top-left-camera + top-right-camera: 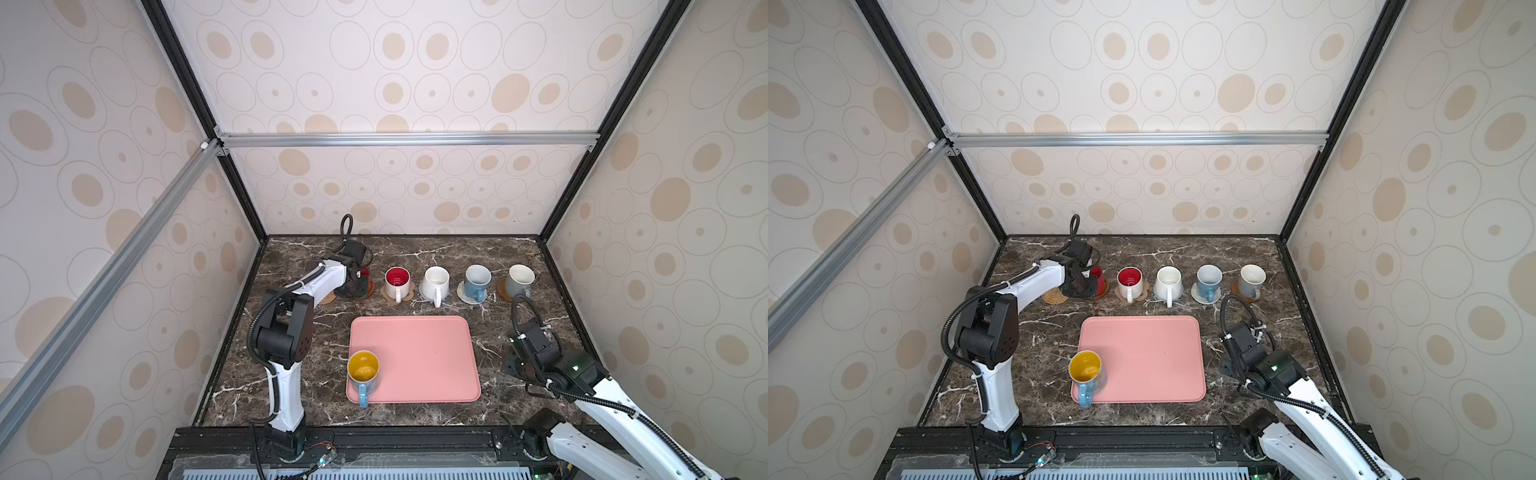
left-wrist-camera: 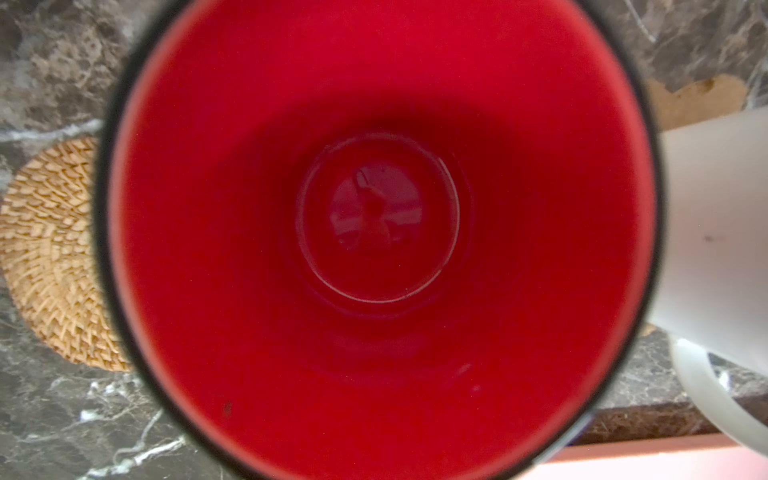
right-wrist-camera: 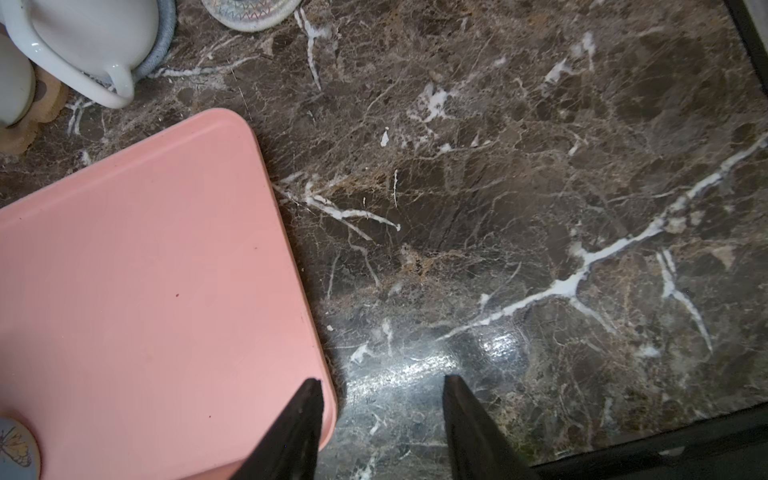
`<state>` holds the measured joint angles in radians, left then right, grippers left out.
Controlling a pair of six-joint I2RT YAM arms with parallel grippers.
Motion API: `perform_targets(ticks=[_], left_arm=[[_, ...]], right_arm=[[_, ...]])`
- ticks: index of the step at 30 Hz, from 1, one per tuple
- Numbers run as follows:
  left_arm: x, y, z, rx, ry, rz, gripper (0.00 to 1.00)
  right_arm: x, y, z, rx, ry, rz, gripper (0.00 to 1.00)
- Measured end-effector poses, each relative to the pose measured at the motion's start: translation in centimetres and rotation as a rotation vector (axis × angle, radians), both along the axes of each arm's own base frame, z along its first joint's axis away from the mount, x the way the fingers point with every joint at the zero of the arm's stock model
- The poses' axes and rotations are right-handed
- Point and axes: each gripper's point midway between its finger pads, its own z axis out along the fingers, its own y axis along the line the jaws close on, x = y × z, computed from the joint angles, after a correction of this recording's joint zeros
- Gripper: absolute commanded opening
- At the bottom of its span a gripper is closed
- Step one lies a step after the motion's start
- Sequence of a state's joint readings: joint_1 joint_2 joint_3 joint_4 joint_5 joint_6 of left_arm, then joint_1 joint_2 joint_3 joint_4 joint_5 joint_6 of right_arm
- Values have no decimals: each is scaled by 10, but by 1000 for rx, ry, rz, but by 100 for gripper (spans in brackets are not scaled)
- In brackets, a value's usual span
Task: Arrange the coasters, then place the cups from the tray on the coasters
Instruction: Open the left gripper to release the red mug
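Note:
The red cup stands on a brown coaster at the left end of the far row. My left gripper is over it, and its fingers are hidden in every view. A bare rattan coaster lies just left of it. Four more cups sit on coasters: white with red inside, white, light blue, grey-white. The blue cup with yellow inside stands on the pink tray at its near left corner. My right gripper hangs open and holds nothing beside the tray's right edge.
The dark marble table is walled in on three sides by patterned panels and black frame posts. The left arm stretches along the left side of the table. A black rail runs along the front edge.

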<state>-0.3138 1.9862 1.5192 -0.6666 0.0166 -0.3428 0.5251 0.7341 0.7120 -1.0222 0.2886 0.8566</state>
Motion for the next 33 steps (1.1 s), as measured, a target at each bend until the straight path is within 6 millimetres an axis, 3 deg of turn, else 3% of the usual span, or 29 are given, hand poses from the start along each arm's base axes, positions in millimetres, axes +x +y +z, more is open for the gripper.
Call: perform_targets(ticks=[5, 11, 27, 33], left_arm=[[0, 1, 2, 2, -4, 1, 55], [-2, 1, 12, -11, -23, 7, 61], [-35, 8, 62, -72, -117, 23, 69], [-54, 10, 80, -122, -164, 41, 78]], right_arm=[[0, 0, 0, 0, -1, 0, 51], [-1, 0, 0, -1, 2, 0, 51], [-1, 0, 0, -1, 3, 1, 51], [-2, 0, -1, -1, 9, 8, 51]])
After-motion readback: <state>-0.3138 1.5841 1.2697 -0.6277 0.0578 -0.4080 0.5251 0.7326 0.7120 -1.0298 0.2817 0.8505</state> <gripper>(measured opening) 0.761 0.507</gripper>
